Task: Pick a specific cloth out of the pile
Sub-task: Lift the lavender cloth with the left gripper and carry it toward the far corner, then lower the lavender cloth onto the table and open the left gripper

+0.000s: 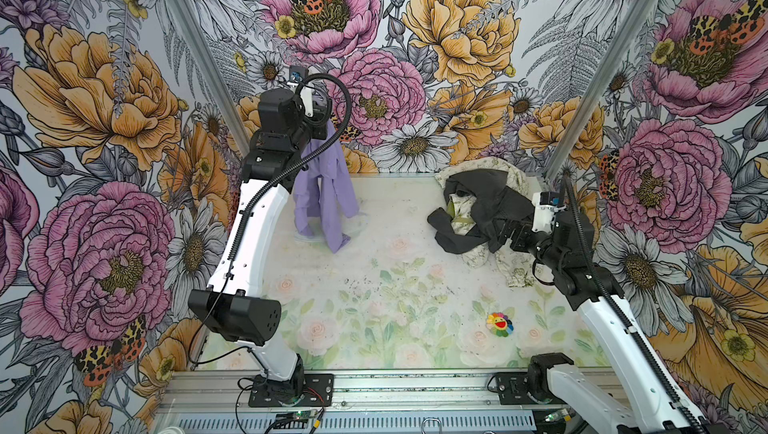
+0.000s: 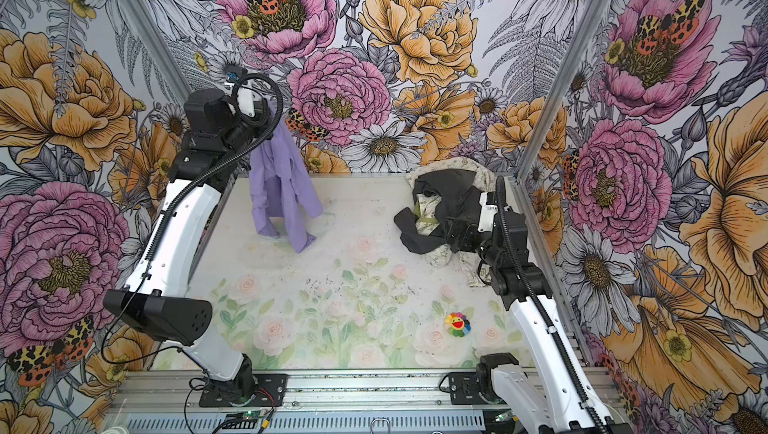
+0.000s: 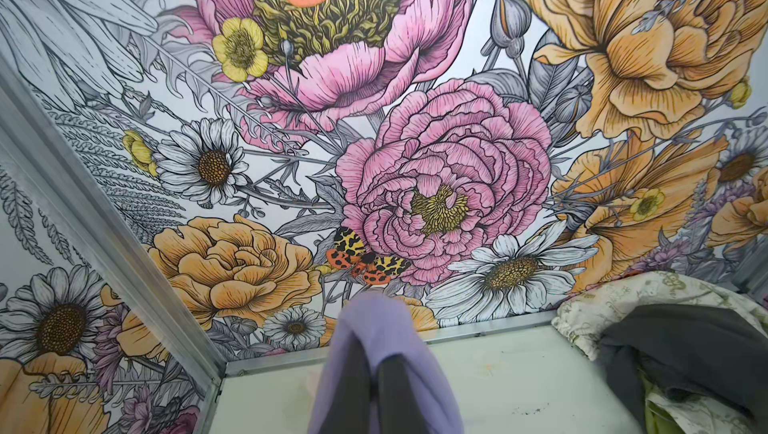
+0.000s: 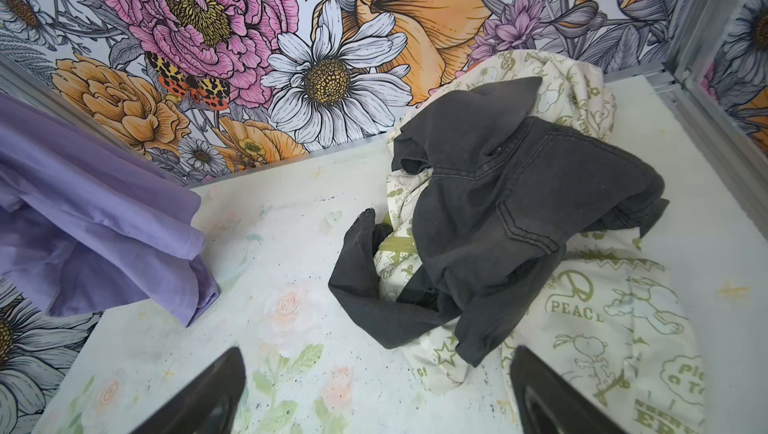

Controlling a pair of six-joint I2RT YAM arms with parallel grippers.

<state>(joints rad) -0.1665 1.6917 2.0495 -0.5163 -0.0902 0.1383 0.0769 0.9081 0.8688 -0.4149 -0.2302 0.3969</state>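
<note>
The lavender cloth (image 1: pixel 324 187) (image 2: pixel 282 187) hangs at the back left, apart from the pile. My left gripper (image 1: pixel 319 114) (image 3: pixel 376 369) is raised near the back wall and shut on the cloth's top, with purple fabric (image 3: pixel 374 324) draped over both fingers. The lowest folds reach down to about the tabletop. The pile (image 1: pixel 482 203) (image 2: pixel 449 195) lies at the back right: a dark grey garment (image 4: pixel 498 203) over cream cloth with green prints (image 4: pixel 602 307). My right gripper (image 1: pixel 496 232) (image 4: pixel 378 357) is low at the pile's near edge, open and holding nothing.
A small rainbow flower toy (image 1: pixel 500 324) (image 2: pixel 457 324) lies on the table at the front right. Floral walls and metal corner posts (image 1: pixel 582 120) close in the back and sides. A metal rail (image 1: pixel 415 386) runs along the front edge.
</note>
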